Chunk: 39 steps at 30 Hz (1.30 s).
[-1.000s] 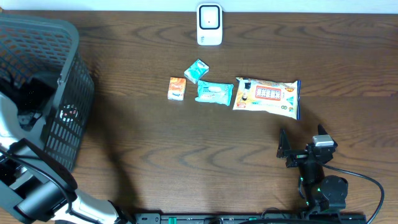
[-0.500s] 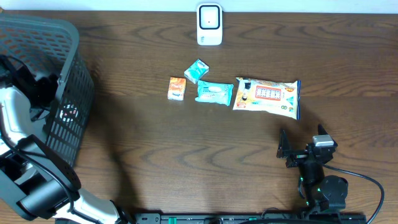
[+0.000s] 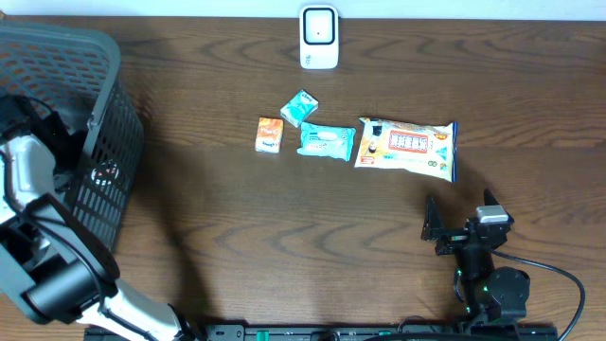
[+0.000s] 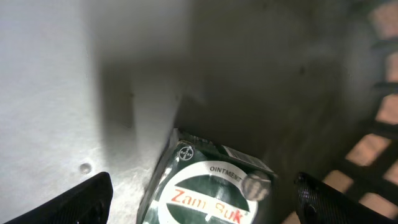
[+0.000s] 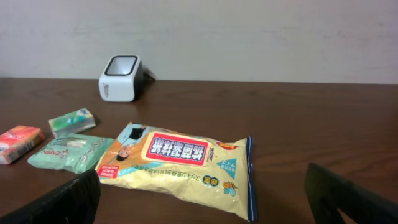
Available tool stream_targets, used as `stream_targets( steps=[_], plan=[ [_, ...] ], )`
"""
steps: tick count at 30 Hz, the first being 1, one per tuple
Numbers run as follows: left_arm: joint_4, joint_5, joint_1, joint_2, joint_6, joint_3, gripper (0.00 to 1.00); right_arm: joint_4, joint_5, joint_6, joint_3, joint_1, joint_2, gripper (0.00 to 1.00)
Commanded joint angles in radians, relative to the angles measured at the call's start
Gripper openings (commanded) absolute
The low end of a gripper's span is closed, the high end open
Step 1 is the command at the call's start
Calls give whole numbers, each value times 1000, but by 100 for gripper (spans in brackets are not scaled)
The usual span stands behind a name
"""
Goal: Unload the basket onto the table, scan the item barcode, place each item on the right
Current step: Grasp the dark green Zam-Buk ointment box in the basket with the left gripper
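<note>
Far left, in the basket (image 3: 106, 142), our left gripper (image 4: 202, 198) hangs, jaws wide and empty, over the Zam-Buk ointment box (image 4: 214, 171) lying on the basket floor. We judge it light, stiff, slightly slick: grip across its long sides. That arm has shifted inside the basket since a second ago. Our right gripper (image 3: 459, 216) sits unmoved at the tabletop's (image 3: 284, 237) right, jaws wide, empty.

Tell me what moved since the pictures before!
The left arm slid a bit farther down inside the basket. The left claw grabbed nothing; it's open above the green ointment box. The right claw, the scanner and the yellow packet stayed put.
</note>
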Motion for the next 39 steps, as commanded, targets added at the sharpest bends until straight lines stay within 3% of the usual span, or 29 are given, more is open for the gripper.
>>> stream_targets(
  steps=[1,8,12,16,20,27,30,34,37,39],
  plan=[
    [-5,-8,-20,49,52,-9,91,-3,0,10,-1,-3,-2,99],
    [-3,-81,-26,109,59,-9,91,-3,0,10,-1,-3,-2,99],
    [6,-152,-25,117,-4,-9,91,-3,0,10,-1,-3,-2,99],
    [4,-157,-25,117,-10,-9,74,-3,0,10,-1,-3,-2,99],
    [-6,-206,-25,117,-74,-9,69,-3,0,10,-1,-3,-2,99],
    [-41,-212,-25,117,-145,-9,71,-3,0,10,-1,-3,-2,99],
    [-59,-212,-25,117,-169,-9,87,-3,0,10,-1,-3,-2,99],
    [-78,-212,-25,117,-200,-9,98,-3,0,10,-1,-3,-2,99],
    [-92,-206,-25,117,-237,-9,97,-3,0,10,-1,-3,-2,99],
    [-103,-205,-26,117,-237,-9,90,-3,0,10,-1,-3,-2,99]
  ],
)
